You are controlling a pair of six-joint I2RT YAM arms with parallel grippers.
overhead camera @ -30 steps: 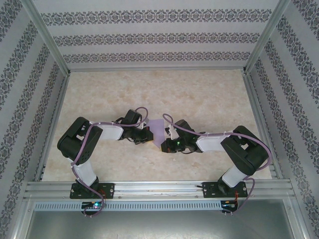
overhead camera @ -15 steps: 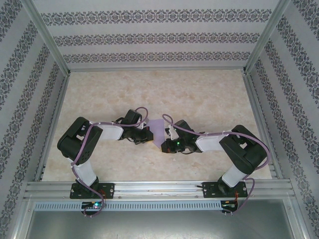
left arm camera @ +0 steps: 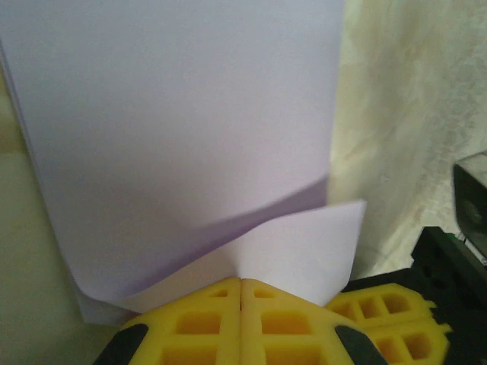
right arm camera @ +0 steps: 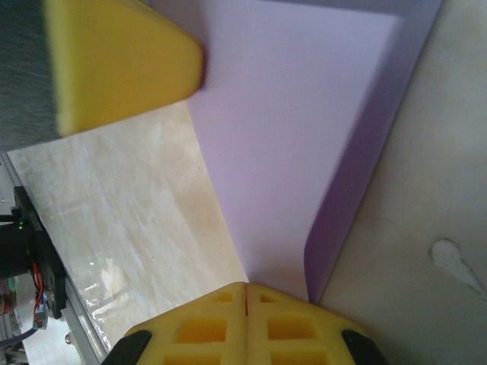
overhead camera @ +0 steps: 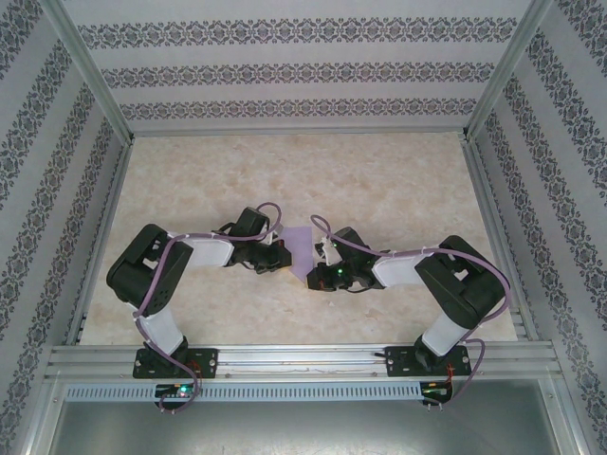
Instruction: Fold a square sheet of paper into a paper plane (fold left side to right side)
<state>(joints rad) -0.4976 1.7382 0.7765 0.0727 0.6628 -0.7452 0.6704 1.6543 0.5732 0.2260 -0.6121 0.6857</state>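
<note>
The square sheet of paper (overhead camera: 302, 246) is lavender and folded over, and it lies mid-table between the two grippers. My left gripper (overhead camera: 285, 255) is shut on its left edge. In the left wrist view the yellow fingertips (left arm camera: 221, 304) meet at the left gripper (left arm camera: 242, 280), pinching a raised corner flap of the paper (left arm camera: 183, 129). My right gripper (overhead camera: 319, 263) is shut on the other edge. In the right wrist view the right gripper (right arm camera: 246, 284) pinches the paper (right arm camera: 289, 137) next to its darker fold. The paper plane is not yet finished.
The marbled beige table (overhead camera: 379, 180) stretches behind the arms inside an aluminium frame with patterned walls (overhead camera: 303, 71). The left gripper's yellow finger (right arm camera: 122, 65) shows at the upper left of the right wrist view. The right gripper's finger (left arm camera: 388, 312) shows at the lower right of the left wrist view.
Both arms have shifted very slightly and about as much of the paper shows between the grippers. Both grips stay shut.
</note>
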